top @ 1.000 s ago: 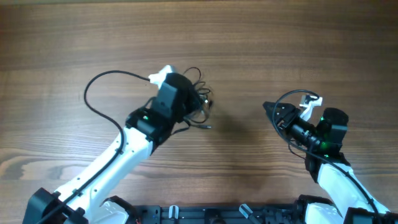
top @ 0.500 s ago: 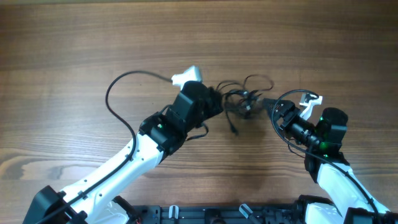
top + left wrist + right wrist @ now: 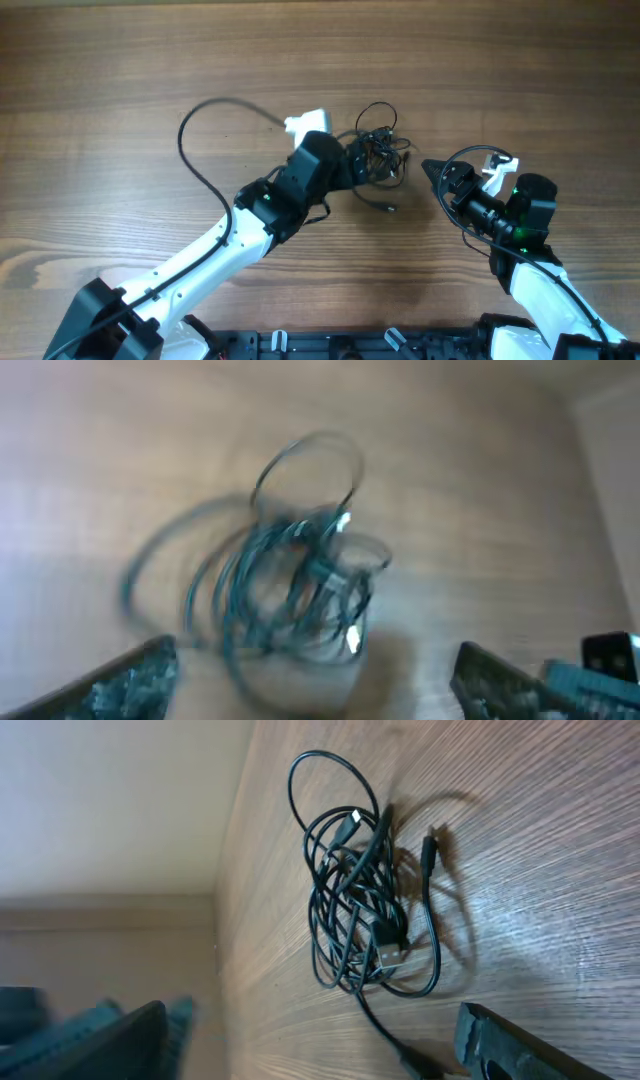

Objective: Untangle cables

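The cables [image 3: 378, 150] lie as one small knotted bundle of thin black wire on the wooden table, with a loose plug end [image 3: 386, 207] trailing toward the front. My left gripper [image 3: 357, 161] is at the bundle's left edge, open; in the left wrist view the blurred cables [image 3: 300, 590] sit just ahead of the left gripper [image 3: 315, 678], with nothing between the fingers. My right gripper [image 3: 436, 175] points left, a short gap to the right of the bundle, and is open. In the right wrist view the cables [image 3: 360, 910] lie ahead of the right gripper [image 3: 310, 1045], one strand running toward its right finger.
The left arm's thick black cable [image 3: 200, 130] loops over the table behind it to a white connector [image 3: 308, 122]. The wooden table [image 3: 120, 60] stretches on all sides. The arm bases [image 3: 330, 345] sit at the front edge.
My left gripper carried the bundle to the right, toward the right gripper, then opened and let it go onto the table. The right gripper's jaws spread wider; that arm stayed in place.
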`<state>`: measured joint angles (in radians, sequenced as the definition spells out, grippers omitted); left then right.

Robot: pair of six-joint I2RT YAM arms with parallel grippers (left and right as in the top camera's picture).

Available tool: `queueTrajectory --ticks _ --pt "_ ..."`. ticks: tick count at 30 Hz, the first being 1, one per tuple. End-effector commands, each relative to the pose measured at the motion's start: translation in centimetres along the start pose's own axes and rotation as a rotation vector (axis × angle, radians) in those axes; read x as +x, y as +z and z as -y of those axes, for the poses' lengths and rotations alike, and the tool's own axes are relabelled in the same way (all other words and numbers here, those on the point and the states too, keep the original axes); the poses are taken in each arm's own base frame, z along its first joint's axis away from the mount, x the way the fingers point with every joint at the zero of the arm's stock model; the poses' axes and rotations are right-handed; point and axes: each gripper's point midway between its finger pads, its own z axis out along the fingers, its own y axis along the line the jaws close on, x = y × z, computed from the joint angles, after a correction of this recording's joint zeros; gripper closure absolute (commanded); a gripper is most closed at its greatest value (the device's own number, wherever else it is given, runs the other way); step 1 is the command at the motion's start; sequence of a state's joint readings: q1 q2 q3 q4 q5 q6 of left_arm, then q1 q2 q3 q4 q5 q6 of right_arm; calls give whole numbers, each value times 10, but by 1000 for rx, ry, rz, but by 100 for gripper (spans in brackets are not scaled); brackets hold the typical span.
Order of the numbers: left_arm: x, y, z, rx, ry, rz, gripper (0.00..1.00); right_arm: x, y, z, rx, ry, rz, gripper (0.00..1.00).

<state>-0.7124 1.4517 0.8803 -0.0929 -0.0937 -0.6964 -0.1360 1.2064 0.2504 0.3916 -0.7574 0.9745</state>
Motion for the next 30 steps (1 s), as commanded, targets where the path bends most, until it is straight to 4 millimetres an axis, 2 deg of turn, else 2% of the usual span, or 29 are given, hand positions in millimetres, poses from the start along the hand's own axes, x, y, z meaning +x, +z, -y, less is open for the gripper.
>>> queueTrajectory --ticks 1,3,7,10,12,14,16,20,22,24,25,27,30 --pt "-22 13 -10 -87 333 114 26 -3 1 1 11 -5 15 5" --pt "-15 30 -20 -116 345 101 31 -4 1 2 15 -5 22 5" --pt "9 70 -45 -166 350 42 33 -4 1 2 16 -4 20 5" --pt "21 94 -56 -175 349 34 34 -4 2 4 22 2 18 5" --pt "22 100 -55 -159 342 45 36 -4 2 7 33 8 22 4" --pt "23 104 -55 -152 342 48 49 -5 4 12 49 19 26 4" --pt "27 110 -57 -142 338 40 48 -4 4 15 55 25 21 4" --pt "14 113 -41 -66 323 100 52 -5 5 15 57 26 24 3" --pt "18 114 -58 -130 322 74 54 -4 4 15 58 27 22 3" --pt "29 117 -81 -178 315 6 59 -4 4 16 59 28 22 3" --pt "33 118 -86 -179 310 -20 60 -4 4 15 57 26 23 3" --pt "46 123 -87 -134 300 -80 60 -6 4 16 62 27 30 2" --pt "60 126 -78 -63 294 -136 50 -6 4 16 62 26 30 1"
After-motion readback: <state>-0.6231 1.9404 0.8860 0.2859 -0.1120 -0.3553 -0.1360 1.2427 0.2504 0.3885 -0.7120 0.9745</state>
